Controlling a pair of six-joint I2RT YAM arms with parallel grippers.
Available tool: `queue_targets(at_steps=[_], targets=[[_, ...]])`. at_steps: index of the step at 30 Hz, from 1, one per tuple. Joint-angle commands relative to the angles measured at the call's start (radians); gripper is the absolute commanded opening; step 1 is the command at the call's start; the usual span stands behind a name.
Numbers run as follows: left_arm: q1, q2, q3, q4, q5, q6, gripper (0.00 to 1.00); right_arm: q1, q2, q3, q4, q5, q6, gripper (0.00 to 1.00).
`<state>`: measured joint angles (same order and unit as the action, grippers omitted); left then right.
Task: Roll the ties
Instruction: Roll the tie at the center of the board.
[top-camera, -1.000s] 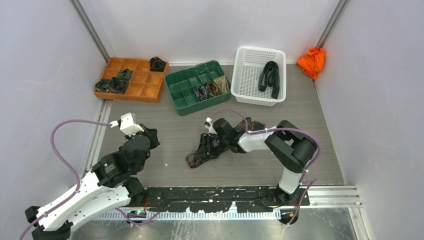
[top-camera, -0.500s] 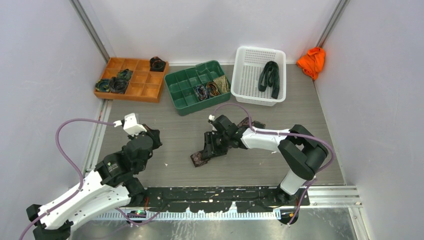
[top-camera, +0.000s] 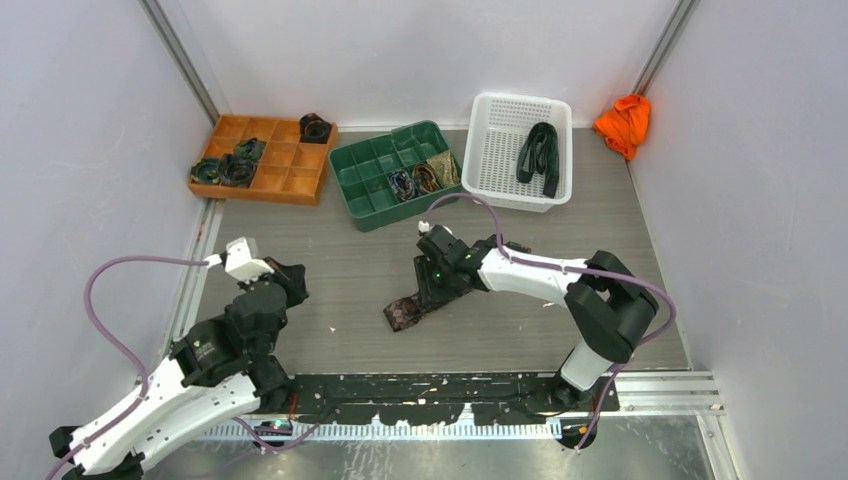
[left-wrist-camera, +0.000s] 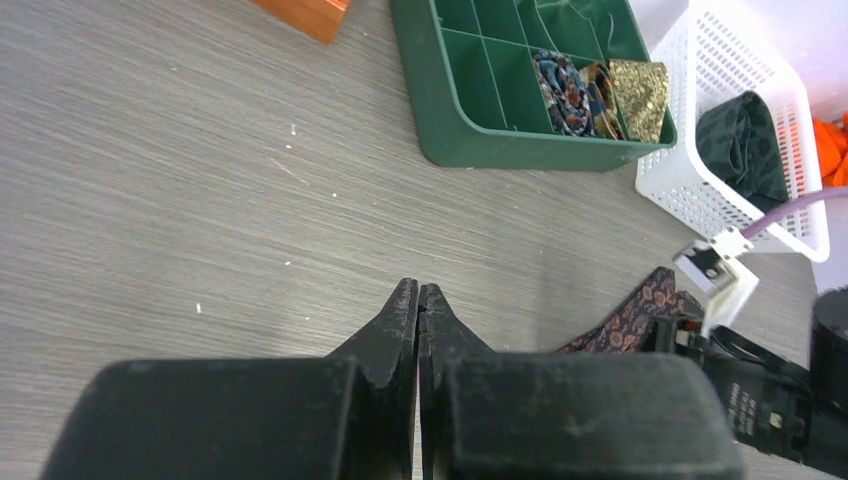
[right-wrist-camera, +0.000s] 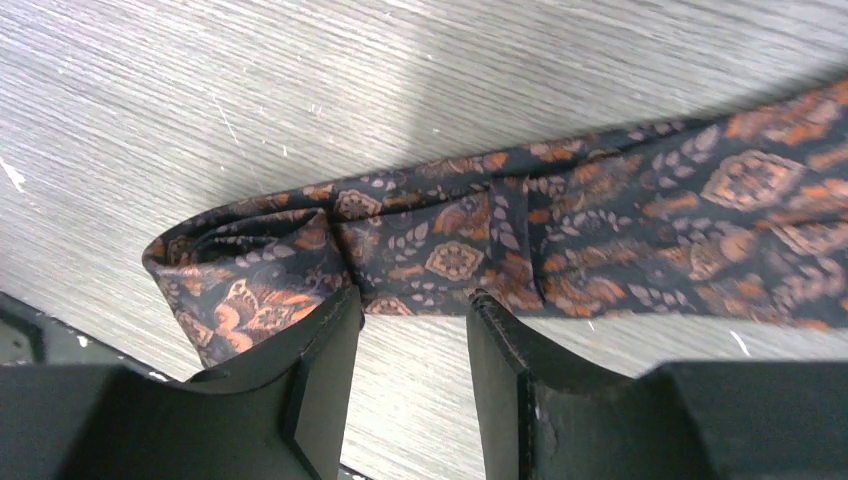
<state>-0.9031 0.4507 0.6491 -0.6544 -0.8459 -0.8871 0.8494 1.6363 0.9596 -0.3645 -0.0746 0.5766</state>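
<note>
A dark brown tie (top-camera: 404, 314) with an orange pattern (right-wrist-camera: 560, 230) lies flat on the grey table, its near end folded over once. My right gripper (right-wrist-camera: 412, 298) stands open right above that folded end, both tips at the tie's edge and only bare table between them; in the top view the right gripper (top-camera: 428, 293) sits mid-table. My left gripper (left-wrist-camera: 418, 291) is shut on nothing and hovers over bare table at the left (top-camera: 284, 281), well apart from the tie (left-wrist-camera: 630, 318). More ties sit coiled in the trays.
An orange divided tray (top-camera: 285, 180) at the back left and a green divided tray (top-camera: 362, 190) hold coiled ties. A white basket (top-camera: 494, 150) holds a dark green tie (top-camera: 540, 155). An orange cloth lump (top-camera: 623, 122) lies in the back right corner. Walls close in on both sides.
My right arm has reached further out and shifted slightly right over the tie's folded end, which slid a little right. The left arm has drawn back only slightly toward the near left.
</note>
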Motion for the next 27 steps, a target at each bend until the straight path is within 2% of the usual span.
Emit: queue_targets(at_steps=[1, 7, 12, 17, 27], targets=[[-0.003, -0.083, 0.031, -0.123, -0.108, -0.063, 0.0, 0.116, -0.122, 0.119, -0.129, 0.276, -0.019, 0.49], [-0.003, -0.2, 0.063, -0.328, -0.231, -0.202, 0.0, 0.38, -0.032, 0.32, -0.371, 0.621, 0.038, 0.5], [-0.002, -0.239, 0.092, -0.355, -0.276, -0.196, 0.0, 0.483, 0.164, 0.471, -0.514, 0.757, 0.062, 0.56], [-0.003, -0.234, 0.121, -0.392, -0.273, -0.186, 0.0, 0.506, 0.284, 0.571, -0.547, 0.802, 0.053, 0.61], [-0.002, -0.322, 0.101, -0.409, -0.282, -0.163, 0.0, 0.506, 0.371, 0.597, -0.529, 0.79, 0.049, 0.62]])
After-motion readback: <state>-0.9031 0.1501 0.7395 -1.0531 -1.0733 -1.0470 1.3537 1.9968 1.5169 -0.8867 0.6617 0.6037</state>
